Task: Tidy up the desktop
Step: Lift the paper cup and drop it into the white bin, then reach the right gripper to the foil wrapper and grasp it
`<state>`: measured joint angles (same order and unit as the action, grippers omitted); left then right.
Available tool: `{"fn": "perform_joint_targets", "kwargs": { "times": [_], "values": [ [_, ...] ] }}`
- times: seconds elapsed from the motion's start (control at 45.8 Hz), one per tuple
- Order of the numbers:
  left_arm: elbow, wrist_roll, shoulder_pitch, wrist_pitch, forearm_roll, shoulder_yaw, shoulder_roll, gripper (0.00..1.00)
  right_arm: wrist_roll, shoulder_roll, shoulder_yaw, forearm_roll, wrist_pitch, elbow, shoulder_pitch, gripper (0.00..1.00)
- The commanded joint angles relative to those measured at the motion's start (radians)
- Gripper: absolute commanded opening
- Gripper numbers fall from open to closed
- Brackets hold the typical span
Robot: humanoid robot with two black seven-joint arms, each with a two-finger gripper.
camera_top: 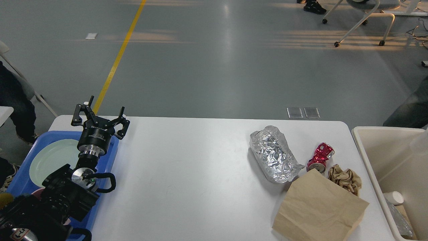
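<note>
The white desktop (200,174) carries litter on its right side: a crumpled foil wrap (275,155), a crushed red can (320,157), a crumpled brown paper ball (345,178) and a flat brown paper bag (319,209). My left gripper (100,116) is open and empty, held above the far left corner of the desktop over the blue tray (112,157). My right gripper is out of view. A faint pale blur (420,144) shows at the right edge above the beige bin (367,157).
The blue tray holds a pale green plate (53,157). The beige bin stands off the desktop's right edge and holds a white cup (394,198) and clear plastic. A dark shape (409,112) is at the right edge. Chair legs stand on the floor behind.
</note>
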<state>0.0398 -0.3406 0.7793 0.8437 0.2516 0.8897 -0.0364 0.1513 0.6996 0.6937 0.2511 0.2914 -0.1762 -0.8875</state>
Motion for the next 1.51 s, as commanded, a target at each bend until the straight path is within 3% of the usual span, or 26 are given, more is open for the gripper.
{"fn": "perform_joint_targets", "kwargs": {
  "times": [0.0, 0.022, 0.066, 0.087, 0.109, 0.131, 0.524, 0.765, 0.983, 1.267, 1.398, 1.486],
  "values": [
    [0.000, 0.000, 0.000, 0.000, 0.000, 0.000, 0.001, 0.96, 0.002, -0.044, -0.003, -0.003, -0.002, 0.006, 0.100, 0.00],
    [0.000, 0.000, 0.000, 0.000, 0.000, 0.000, 0.001, 0.96, 0.002, -0.052, -0.003, -0.003, -0.003, 0.006, 0.117, 0.07],
    [0.000, 0.000, 0.000, 0.000, 0.000, 0.000, 0.001, 0.96, 0.002, -0.063, -0.002, -0.001, -0.011, 0.009, 0.145, 0.34],
    [0.000, 0.000, 0.000, 0.000, 0.000, 0.000, 0.001, 0.96, 0.002, -0.068, 0.000, -0.001, -0.020, 0.012, 0.157, 0.54],
    [0.000, 0.000, 0.000, 0.000, 0.000, 0.000, 0.001, 0.96, 0.004, -0.074, 0.000, -0.001, -0.043, 0.017, 0.168, 0.86],
    [0.000, 0.000, 0.000, 0.000, 0.000, 0.000, 0.001, 0.96, 0.005, -0.078, 0.000, -0.001, -0.057, 0.018, 0.171, 1.00],
    [0.000, 0.000, 0.000, 0.000, 0.000, 0.000, 0.001, 0.96, 0.002, -0.117, 0.033, 0.017, -0.041, 0.000, 0.070, 1.00],
    [0.000, 0.000, 0.000, 0.000, 0.000, 0.000, 0.001, 0.96, -0.003, -0.183, 0.286, 0.017, 0.192, -0.028, -0.198, 1.00],
    [0.000, 0.000, 0.000, 0.000, 0.000, 0.000, 0.001, 0.96, -0.001, -0.219, 0.431, 0.017, 0.367, -0.305, -0.577, 1.00],
    [0.000, 0.000, 0.000, 0.000, 0.000, 0.000, 0.000, 0.96, -0.001, -0.310, 0.440, 0.016, 0.564, -0.627, -0.928, 1.00],
    [0.000, 0.000, 0.000, 0.000, 0.000, 0.000, 0.000, 0.96, -0.001, -0.371, 0.434, 0.016, 0.558, -0.694, -1.019, 1.00],
    [0.000, 0.000, 0.000, 0.000, 0.000, 0.000, 0.000, 0.96, -0.003, -0.425, 0.426, 0.016, 0.509, -0.668, -0.943, 1.00]
  ]
}}
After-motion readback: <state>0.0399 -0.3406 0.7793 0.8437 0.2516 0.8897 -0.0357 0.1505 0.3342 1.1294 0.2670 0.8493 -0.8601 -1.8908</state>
